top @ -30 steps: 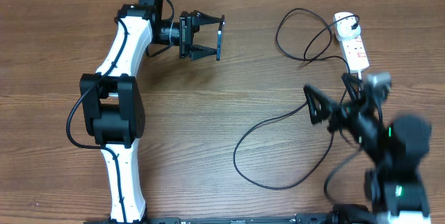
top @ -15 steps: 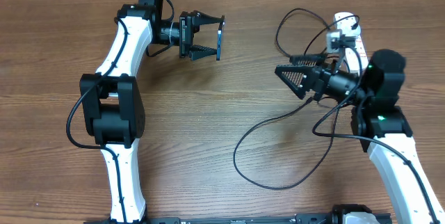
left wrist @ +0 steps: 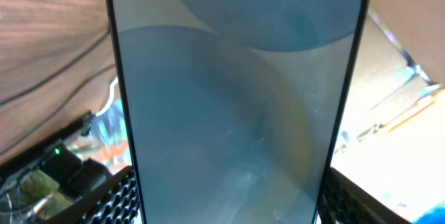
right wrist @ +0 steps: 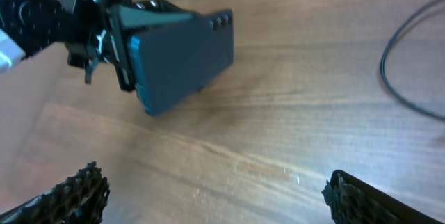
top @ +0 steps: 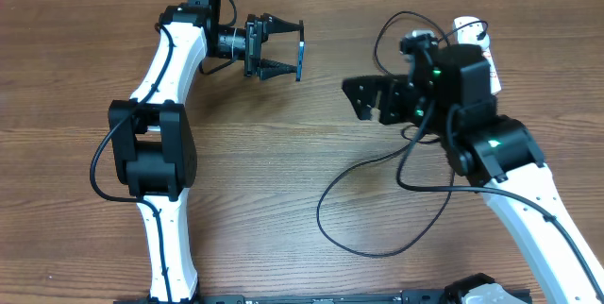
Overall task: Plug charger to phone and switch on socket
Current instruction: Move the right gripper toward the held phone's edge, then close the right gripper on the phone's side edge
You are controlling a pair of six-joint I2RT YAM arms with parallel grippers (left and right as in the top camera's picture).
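Observation:
The phone point(left wrist: 236, 99) fills the left wrist view, its blue-grey screen facing the camera. My left gripper point(left wrist: 233, 210) is shut on it, one finger against each long edge. From overhead the phone point(top: 299, 49) is held edge-on above the table in the left gripper point(top: 283, 49). In the right wrist view its blue back point(right wrist: 184, 57) shows. My right gripper point(top: 357, 99) is open and empty, a short way right of the phone and pointing at it. The charger point(top: 319, 211) loops loosely over the table. The socket point(top: 464, 28) is partly hidden behind the right arm.
A black cable stretch point(right wrist: 410, 64) crosses the upper right of the right wrist view. Another loop of black cable point(top: 396, 23) lies left of the socket. The left arm's white links point(top: 165, 68) run down the left side of the wooden table point(top: 283, 153).
The right arm has swung from the front right up and to the left, bringing its open gripper near the held phone. The left arm and the phone have barely moved.

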